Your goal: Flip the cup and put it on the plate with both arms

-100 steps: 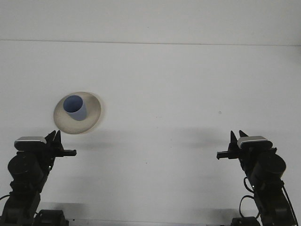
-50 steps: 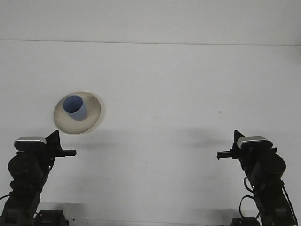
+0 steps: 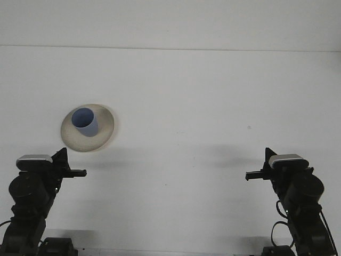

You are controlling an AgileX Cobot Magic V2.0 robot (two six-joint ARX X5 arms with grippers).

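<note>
Both arms are cut off at the lower edge, and each hand, the left hand [image 3: 80,172] and the right hand [image 3: 250,174], shows plainly with its fingers, so I can tell that both are closed. One blue cup [image 3: 85,122] sits mouth-up on one beige plate [image 3: 105,133] on the white worktop [image 3: 202,106], near the left arm and well apart from the right.

Blue cup [image 3: 85,122] upright, on beige plate [image 3: 105,128]

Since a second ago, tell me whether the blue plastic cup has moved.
No. The blue plastic cup sits in the same spot on the beige round plate, opening up, near the left gripper and far from the right.
</note>
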